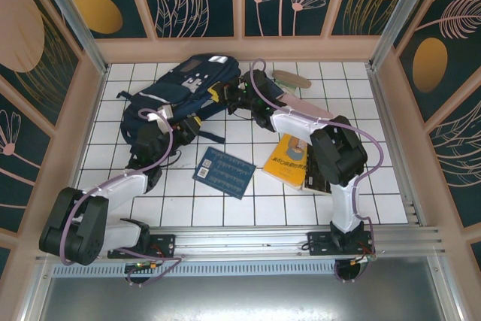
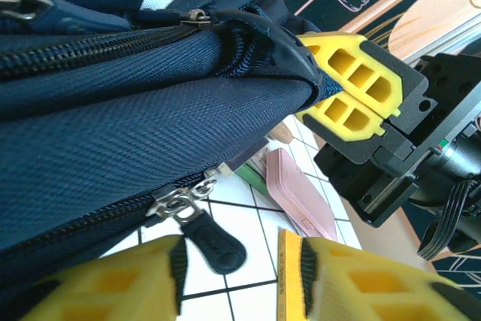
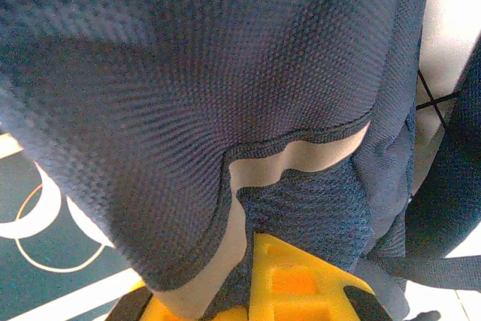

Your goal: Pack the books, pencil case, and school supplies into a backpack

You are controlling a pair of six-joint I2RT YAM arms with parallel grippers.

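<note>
The step in hand is opening the bag: nothing is looking packed, and the backpack [image 1: 184, 88] is lying toward eleven o'clock on the table [image 1: 248, 212], its zip looking closed. The right gripper [image 2: 319, 88] is pinching a fold of the backpack's fabric, yellow fingers pressed together on it, seemingly bracing the bag. The left gripper [image 2: 233, 261] is straddling the zipper pull [image 2: 216, 246], jaws apart on either side with a gap showing at six o'clock. It is probably not gripping yet, though the close angle is making that hard to call. The next move is calling for a firm pinch on the pull, then a drag along the teeth against the right side's hold. The left wrist view is giving the pull, the teeth and the pencil case [image 2: 301, 195] just beyond the bag. The top view is giving the layout instead, with the blue book [image 1: 224, 173] at five o'clock of the bag, the yellow book [image 1: 288, 157] at four, and the tan piece [image 1: 291, 78] at three.
</note>
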